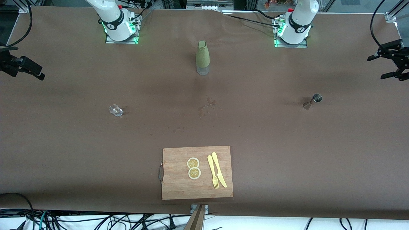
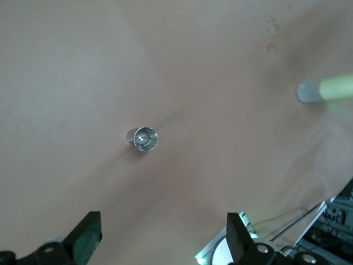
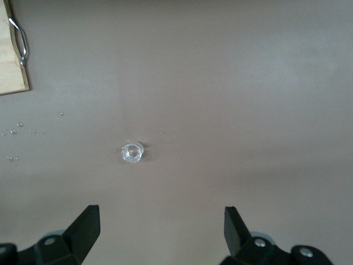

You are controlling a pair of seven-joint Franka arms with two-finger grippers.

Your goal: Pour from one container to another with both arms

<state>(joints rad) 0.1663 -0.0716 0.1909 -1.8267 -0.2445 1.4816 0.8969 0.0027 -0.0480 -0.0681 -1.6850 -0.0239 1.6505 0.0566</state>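
Standing apart, jigger (image 1: 314,100), glass (image 1: 115,110), both pincers open overhead

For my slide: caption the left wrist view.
Left hand, fingers open, hangs above a small upright metal jigger on the brown table.

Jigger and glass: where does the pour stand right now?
Both containers stand upright and apart, nothing held: metal jigger toward the left arm's end, small clear glass toward the right arm's. Left gripper hangs open high over the jigger, right gripper open over the glass. Droplets mark the table between. This fits before or after pouring.
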